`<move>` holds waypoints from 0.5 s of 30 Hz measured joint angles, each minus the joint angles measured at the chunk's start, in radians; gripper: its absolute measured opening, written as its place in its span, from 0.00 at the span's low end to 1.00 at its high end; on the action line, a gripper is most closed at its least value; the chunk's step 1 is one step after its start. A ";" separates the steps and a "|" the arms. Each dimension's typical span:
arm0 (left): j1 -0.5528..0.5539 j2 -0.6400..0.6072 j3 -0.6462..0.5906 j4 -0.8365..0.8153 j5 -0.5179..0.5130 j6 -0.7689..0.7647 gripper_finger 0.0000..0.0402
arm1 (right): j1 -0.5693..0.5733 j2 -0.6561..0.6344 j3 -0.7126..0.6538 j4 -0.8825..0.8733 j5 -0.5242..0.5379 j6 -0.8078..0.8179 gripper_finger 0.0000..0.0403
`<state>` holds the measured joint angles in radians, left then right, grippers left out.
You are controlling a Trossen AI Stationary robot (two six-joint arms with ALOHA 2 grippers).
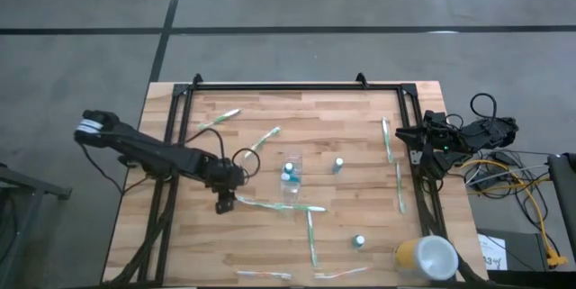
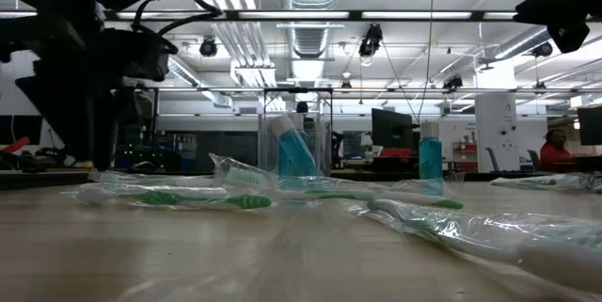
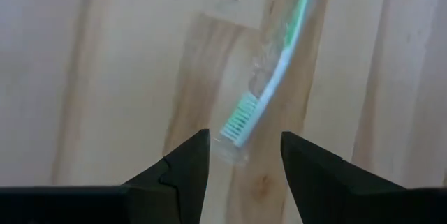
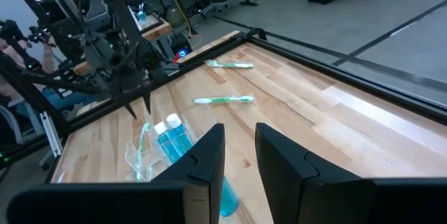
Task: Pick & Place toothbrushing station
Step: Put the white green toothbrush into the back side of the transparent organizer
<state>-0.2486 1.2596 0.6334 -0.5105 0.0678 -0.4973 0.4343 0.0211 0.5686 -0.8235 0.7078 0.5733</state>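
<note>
Left gripper [image 1: 225, 203] hangs over the table [image 1: 360, 100], jaws spread and empty, straddling the bristle end of a wrapped toothbrush [image 3: 269, 88]; looks lined up for a pick, no contact yet. Clear cup [image 1: 291, 185] sits just beside, a tube [image 1: 288, 171] in it; other brushes lie scattered flat. Right gripper [image 4: 239, 155] parked at the right edge, fingers narrowly apart, holding nothing.

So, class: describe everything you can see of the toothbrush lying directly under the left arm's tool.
The toothbrush is thin, with a white handle, a pale green stripe and green-and-white bristles, sealed in a clear wrapper. It lies flat on the wooden table. Its head points toward the open left tool, which hovers above without touching it.
</note>
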 joint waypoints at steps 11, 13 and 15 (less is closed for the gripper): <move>-0.023 0.118 0.000 0.053 0.000 0.062 0.45 | 0.000 0.000 0.000 0.000 0.000 0.000 0.17; -0.023 0.138 0.000 0.064 0.000 0.067 0.45 | 0.000 0.000 0.000 0.000 0.000 0.000 0.18; -0.023 0.152 0.001 0.068 0.004 0.067 0.45 | 0.000 0.000 0.000 0.000 0.000 0.000 0.19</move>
<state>-0.2711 1.4115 0.6349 -0.4423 0.0716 -0.4305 0.4343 0.0210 0.5683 -0.8238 0.7074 0.5735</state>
